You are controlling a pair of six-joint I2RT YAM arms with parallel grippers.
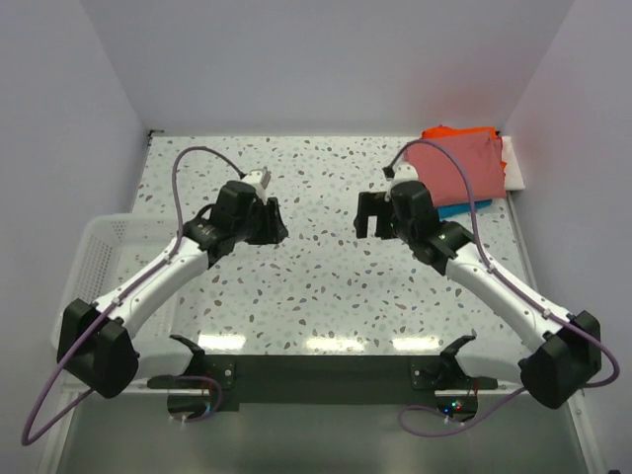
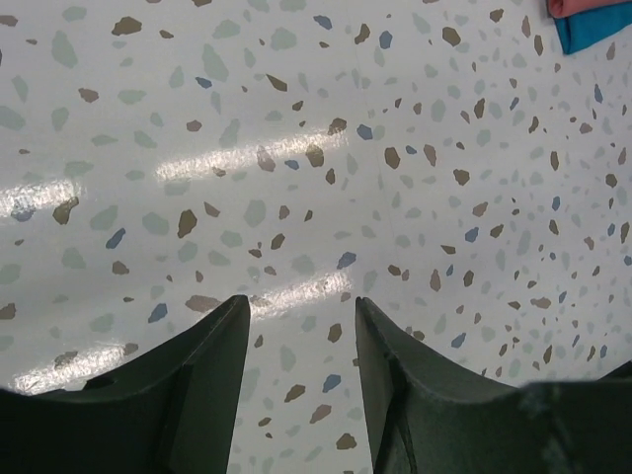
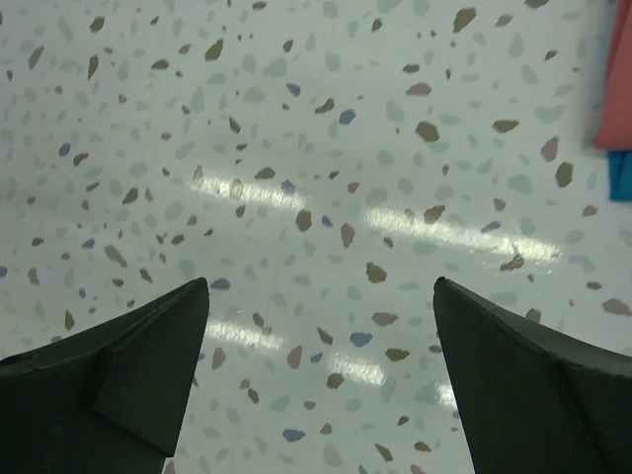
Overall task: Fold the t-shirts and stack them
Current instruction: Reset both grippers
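Dusty-red cloth tops the pile. The red shirt (image 1: 464,163) lies folded at the table's (image 1: 316,296) 1 o'clock corner in the top view, and the teal shirt (image 1: 466,208) peeks out from under its near edge. A brighter orange strip along the far edge may be a third shirt, but the view is too coarse to be sure.

The right gripper (image 3: 321,281) hangs over bare terrazzo, jaws spread wide with nothing between them. The left gripper (image 2: 301,301) hovers opposite it near the table's centre, jaws parted more narrowly and also empty. Neither touches any cloth.

From the right gripper the pile lies at about 2 o'clock and close by. From the left gripper it sits nearer 3 o'clock and well apart, with the other arm in between. Any move on the pile therefore looks like the right arm's job. The pile's longer side seems to run 9 to 3, so its short left edge faces that gripper.

The basket (image 1: 94,247) stands at 9 o'clock beside the left arm, and no shirt shows in it from here.
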